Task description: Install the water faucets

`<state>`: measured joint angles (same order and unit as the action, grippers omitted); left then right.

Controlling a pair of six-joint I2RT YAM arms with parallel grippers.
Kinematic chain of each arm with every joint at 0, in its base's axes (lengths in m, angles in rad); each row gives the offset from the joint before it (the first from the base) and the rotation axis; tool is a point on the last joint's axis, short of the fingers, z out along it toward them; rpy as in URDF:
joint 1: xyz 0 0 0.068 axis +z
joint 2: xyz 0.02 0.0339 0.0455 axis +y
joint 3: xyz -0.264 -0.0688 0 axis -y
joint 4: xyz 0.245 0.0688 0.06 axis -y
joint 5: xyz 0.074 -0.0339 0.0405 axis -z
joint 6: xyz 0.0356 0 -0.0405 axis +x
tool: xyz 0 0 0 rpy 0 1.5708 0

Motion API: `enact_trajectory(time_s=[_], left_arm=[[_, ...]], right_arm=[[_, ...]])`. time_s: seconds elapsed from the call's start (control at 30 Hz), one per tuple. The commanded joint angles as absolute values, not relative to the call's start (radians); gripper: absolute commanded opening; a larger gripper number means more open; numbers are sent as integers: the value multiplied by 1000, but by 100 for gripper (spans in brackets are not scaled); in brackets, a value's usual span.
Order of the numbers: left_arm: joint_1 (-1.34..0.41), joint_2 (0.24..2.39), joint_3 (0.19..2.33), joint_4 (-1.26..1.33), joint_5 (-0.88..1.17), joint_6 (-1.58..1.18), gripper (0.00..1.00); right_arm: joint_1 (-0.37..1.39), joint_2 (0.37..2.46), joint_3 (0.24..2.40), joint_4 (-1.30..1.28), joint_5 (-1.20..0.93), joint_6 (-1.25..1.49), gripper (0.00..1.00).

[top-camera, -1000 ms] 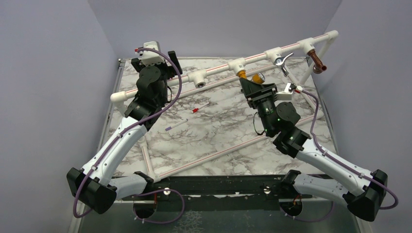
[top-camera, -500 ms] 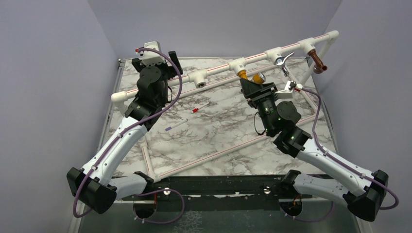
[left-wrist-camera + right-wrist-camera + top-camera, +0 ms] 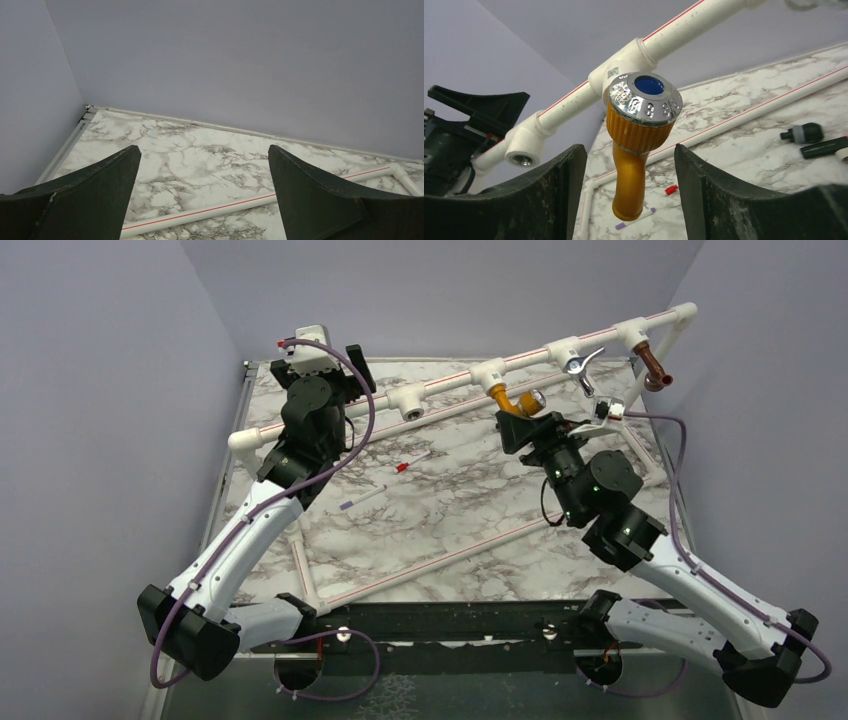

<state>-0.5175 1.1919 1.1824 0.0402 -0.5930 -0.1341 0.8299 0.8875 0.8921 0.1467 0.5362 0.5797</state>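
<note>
3 faucets hang from the white pipe (image 3: 450,385) that crosses the upper part of the overhead view: the yellow faucet (image 3: 512,400) near the middle, the chrome faucet (image 3: 581,366) further toward the upper right, and the copper faucet (image 3: 655,368) at the far right end. Each is seated in its own tee, clear of the tabletop (image 3: 450,515). The right hand (image 3: 540,425) sits just below the yellow faucet. In its wrist view the fingers (image 3: 549,195) stand apart on either side of the yellow body with a gap showing, so the hand grips nothing and the faucet seems to be held by the tee alone. That suggests this faucet is about screwed in, and the hand is loose either to let go or to take a fresh bite for another turn; I cannot tell which. 1 tee socket (image 3: 412,400) toward the upper left of the overhead view is bare, probably the place for a 4th faucet. 2 small dark pieces (image 3: 806,134) lie on the tabletop at the right edge of the right wrist view; whether 1 of them is that faucet is too small to tell. The left hand (image 3: 202,152) is raised near the pipe's upper-left end, spread wide and empty over bare marble, apparently parked out of the way. A red-tipped stick (image 3: 410,464) lies mid-tabletop, apart from everything.
</note>
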Motion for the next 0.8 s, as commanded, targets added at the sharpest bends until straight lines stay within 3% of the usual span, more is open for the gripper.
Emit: enact_trajectory(time_s=[0.0,0.4,0.77], left_arm=[[-554,1254,1066,-300,-558,-173,99],[-554,1173,1128,-247,-559,-209,99],[-554,1121,1297,-174,-459,-160,99]], right_arm=[[834,819,956,-32,527,379,70],[834,588,956,-181,591,-21,77],[834,495,796,-144,698,-282,96]])
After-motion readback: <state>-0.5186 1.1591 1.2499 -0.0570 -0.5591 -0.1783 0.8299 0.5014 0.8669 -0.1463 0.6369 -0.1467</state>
